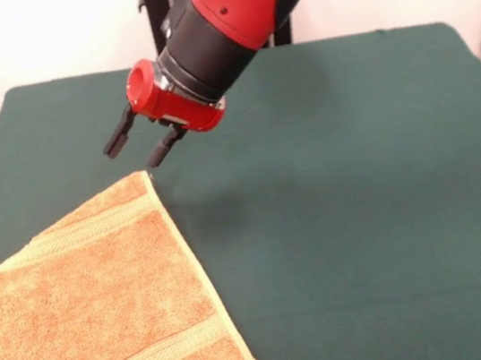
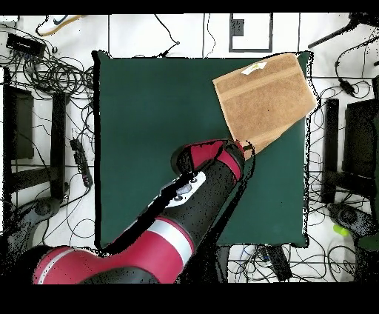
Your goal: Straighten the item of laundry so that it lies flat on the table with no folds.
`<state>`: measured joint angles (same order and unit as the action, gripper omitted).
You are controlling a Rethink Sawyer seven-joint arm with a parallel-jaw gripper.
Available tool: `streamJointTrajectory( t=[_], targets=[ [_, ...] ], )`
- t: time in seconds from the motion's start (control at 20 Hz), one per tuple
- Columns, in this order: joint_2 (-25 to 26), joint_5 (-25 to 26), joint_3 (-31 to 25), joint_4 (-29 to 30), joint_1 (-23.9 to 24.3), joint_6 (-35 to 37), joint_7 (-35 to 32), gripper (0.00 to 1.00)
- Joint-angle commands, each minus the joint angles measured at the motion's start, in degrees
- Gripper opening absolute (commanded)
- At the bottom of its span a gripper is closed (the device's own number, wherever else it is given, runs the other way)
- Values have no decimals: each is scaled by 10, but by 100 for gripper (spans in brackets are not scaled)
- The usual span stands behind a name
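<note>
— Here, where does the small orange-tan terry-cloth towel (image 1: 97, 310) lie?

— Spread, but with a corner folded under, across one corner of the dark green cloth-covered tabletop (image 1: 346, 218), its woven bands showing near each end and a small white label (image 2: 257, 67) at the edge; part of it runs past the tabletop's side.

— And your black two-fingered pincer (image 1: 140, 142)?

— Mine hangs just above the towel's nearest corner, fingers (image 1: 119, 136) parted, grasping nothing, tilted down from the red wrist (image 1: 169, 95).
</note>
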<state>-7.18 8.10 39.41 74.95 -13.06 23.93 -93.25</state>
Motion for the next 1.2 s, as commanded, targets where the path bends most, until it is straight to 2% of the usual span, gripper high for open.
streamJointTrajectory(
  t=[0.05, 0.35, 0.75, 1.2],
  targets=[
    [74, -46, -84, -8, -1, -19, -151, 100],
    [95, -48, -73, -14, -3, -37, -160, 100],
    [89, -83, -86, -5, -5, -12, -172, 100],
    [102, -111, -82, -5, -9, -29, -181, 100]
  ],
)
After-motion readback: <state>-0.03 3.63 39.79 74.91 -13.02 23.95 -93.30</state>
